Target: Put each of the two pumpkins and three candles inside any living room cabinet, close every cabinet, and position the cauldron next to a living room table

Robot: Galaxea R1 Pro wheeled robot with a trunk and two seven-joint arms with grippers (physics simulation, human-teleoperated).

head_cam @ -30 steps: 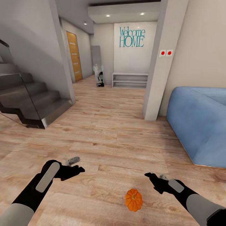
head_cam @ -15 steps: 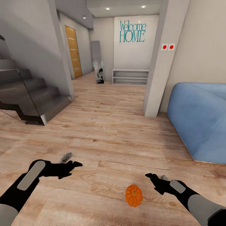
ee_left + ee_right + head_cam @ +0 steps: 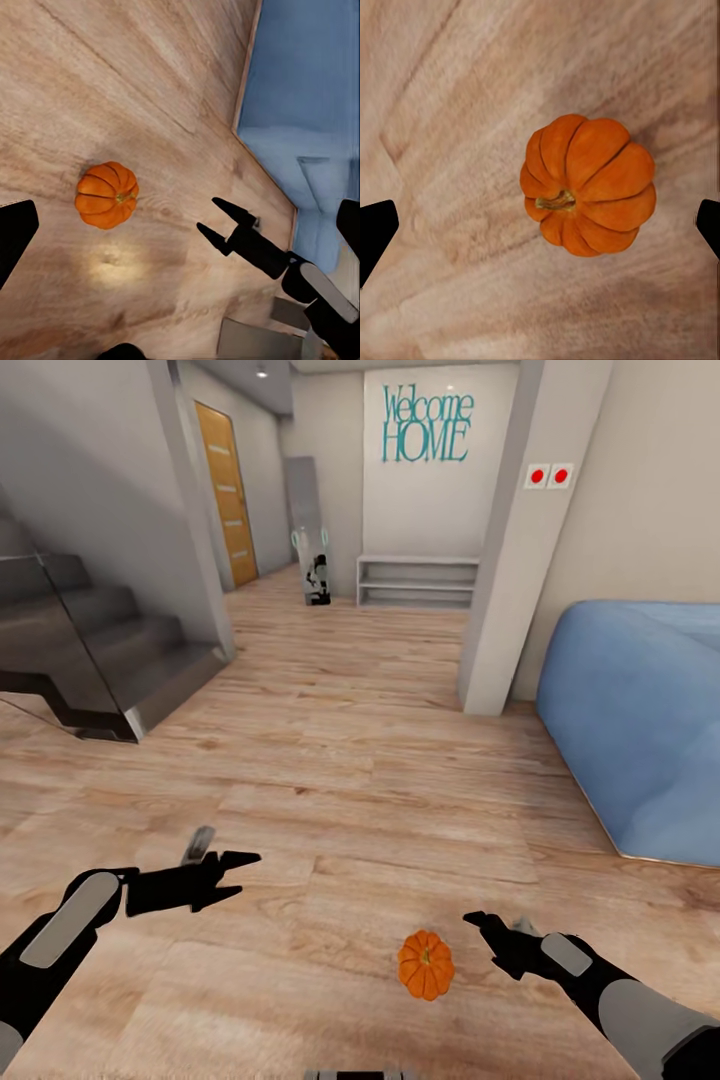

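Head view cuts both arms off at the near edge, so only forearms and grippers show over the wood floor (image 3: 330,760). A dark staircase (image 3: 90,650) runs out of the picture at far left, and the blue sofa (image 3: 640,720) is cropped at the right edge. Past the pale pillar (image 3: 510,540), a low shelf (image 3: 415,582) sits under teal lettering on the far wall; the small object standing left of that shelf is too distant to make out.

One pumpkin (image 3: 426,964) lies on the floor near the robot, between the two arms and closer to the right one. It sits apart from both grippers, touching neither. Round and ribbed, it has no clear long axis. In the right wrist view the pumpkin (image 3: 587,184) shows its short stem pointing toward the camera, tilted a little off centre.

Left gripper (image 3: 238,868) hovers above the floor, well left of the pumpkin, its fingers spread and empty. Right gripper (image 3: 478,928) hangs just right of the pumpkin, also spread with nothing between its fingers; the left wrist view shows the right gripper (image 3: 217,221) as two separated dark tips beside the pumpkin (image 3: 106,195).
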